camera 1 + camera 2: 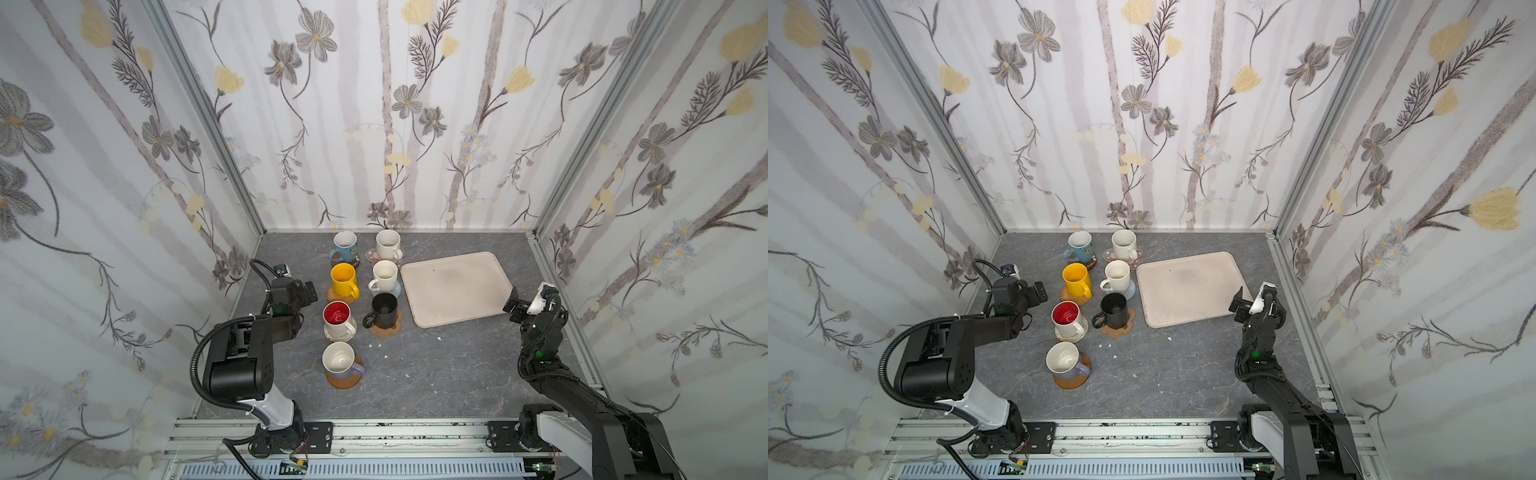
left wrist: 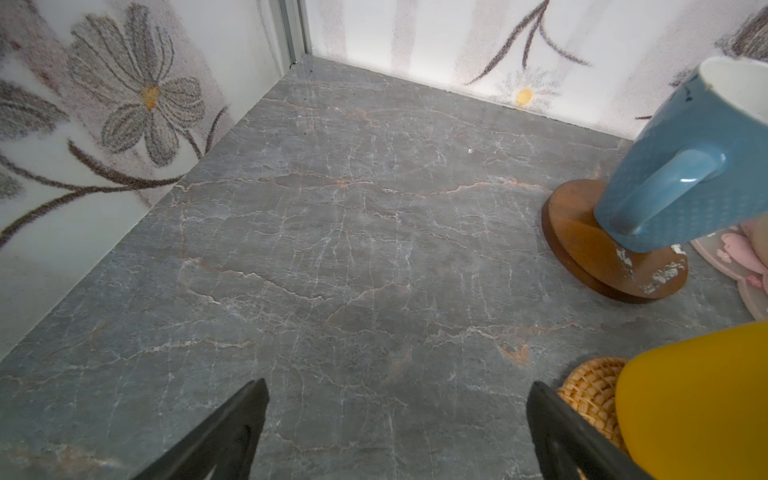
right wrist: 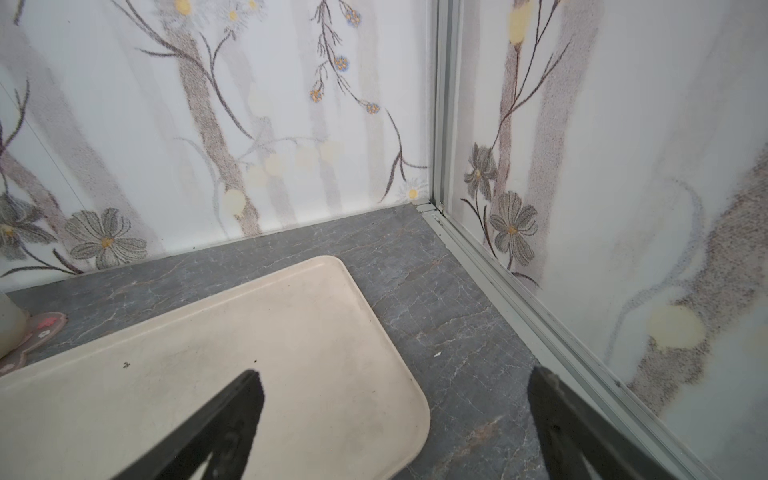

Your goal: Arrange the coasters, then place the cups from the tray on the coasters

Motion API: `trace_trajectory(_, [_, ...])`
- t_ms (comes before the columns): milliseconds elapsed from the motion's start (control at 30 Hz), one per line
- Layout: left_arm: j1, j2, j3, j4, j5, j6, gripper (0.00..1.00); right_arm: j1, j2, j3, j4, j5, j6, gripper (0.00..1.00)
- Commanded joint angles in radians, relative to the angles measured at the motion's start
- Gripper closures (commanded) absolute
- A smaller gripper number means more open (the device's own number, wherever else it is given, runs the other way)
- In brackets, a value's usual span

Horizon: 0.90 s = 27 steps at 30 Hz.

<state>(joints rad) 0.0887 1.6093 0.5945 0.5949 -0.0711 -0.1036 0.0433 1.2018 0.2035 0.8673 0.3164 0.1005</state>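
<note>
Seven cups stand on coasters in two columns left of the tray (image 1: pixel 455 286), which holds nothing. One column has the light blue cup (image 1: pixel 345 245) on a brown disc (image 2: pixel 590 249), the yellow cup (image 1: pixel 344 279) on the rattan coaster (image 2: pixel 590 395), the red-inside cup (image 1: pixel 337 316) and the lavender cup (image 1: pixel 340 361). The other has two cream cups (image 1: pixel 387 244) (image 1: pixel 384 275) and the black cup (image 1: pixel 383 309) on the paw coaster (image 1: pixel 388 330). My left gripper (image 1: pixel 309 291) (image 2: pixel 397 399) is open beside the yellow cup. My right gripper (image 1: pixel 513 307) (image 3: pixel 395 386) hangs open over the tray's near right corner.
Flowered walls close in the grey marble table (image 1: pixel 436 374) on three sides, with a metal rail (image 1: pixel 395 434) along the front. Small white crumbs (image 1: pixel 379 345) lie near the black cup. The pink flower coaster (image 3: pixel 37 332) touches the tray's far left corner.
</note>
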Motion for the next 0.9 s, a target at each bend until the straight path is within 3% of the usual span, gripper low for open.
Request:
trace_trajectory(0, [0.000, -0.031, -0.044, 0.132, 0.032, -0.049, 0.00, -0.001, 0.040, 0.023, 0.159, -0.086, -0.051, 0.00])
trace_trajectory(100, [-0.014, -0.070, -0.084, 0.224, 0.046, -0.061, 0.00, 0.001, 0.083, 0.045, 0.113, -0.047, -0.069, 0.00])
trace_trajectory(233, [-0.027, -0.070, -0.117, 0.273, 0.025, -0.057, 0.00, 0.001, 0.102, 0.008, 0.215, -0.062, -0.047, 0.00])
trace_trajectory(467, [-0.075, -0.128, -0.294, 0.521, -0.114, -0.046, 0.00, 0.001, 0.265, -0.206, 0.800, -0.107, -0.052, 0.00])
trace_trajectory(667, [-0.110, -0.128, -0.342, 0.613, -0.194, -0.031, 0.00, 0.003, 0.309, -0.191, 0.806, -0.132, -0.065, 0.00])
trace_trajectory(867, [-0.121, -0.104, -0.431, 0.802, -0.173, -0.011, 0.00, 0.012, 0.318, -0.182, 0.799, -0.142, -0.078, 0.00])
